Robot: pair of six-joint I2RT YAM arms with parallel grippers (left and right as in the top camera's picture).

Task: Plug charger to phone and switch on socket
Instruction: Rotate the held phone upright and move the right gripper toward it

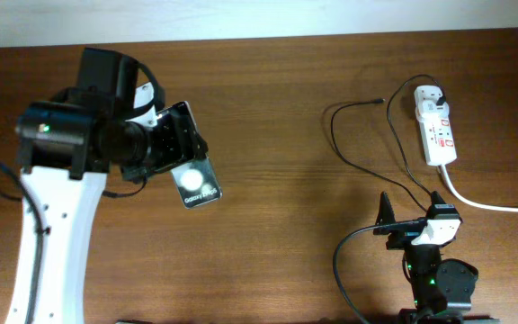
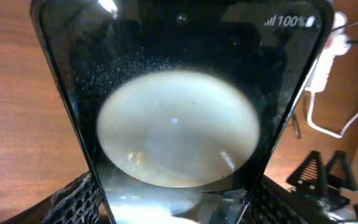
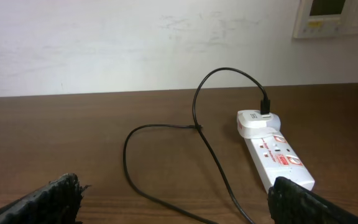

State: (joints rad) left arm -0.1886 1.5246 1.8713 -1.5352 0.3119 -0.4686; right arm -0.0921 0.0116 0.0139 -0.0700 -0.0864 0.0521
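My left gripper [image 1: 171, 148] is shut on the black glossy phone [image 1: 192, 177], holding it above the left part of the table; two white round spots show on it. In the left wrist view the phone [image 2: 179, 112] fills the frame between the fingers. The white power strip [image 1: 436, 126] lies at the far right, and the charger's black plug [image 1: 440, 94] sits in its far end. The thin black cable [image 1: 358, 153] loops left to a free tip [image 1: 380, 101]. My right gripper [image 1: 412, 209] is open and empty, just short of the strip [image 3: 272, 149] and cable [image 3: 166, 127].
The strip's thick white cord [image 1: 493, 205] runs off to the right edge. A pale wall rises behind the table's far edge [image 3: 135, 94]. The left arm's white link [image 1: 52, 243] covers the front left.
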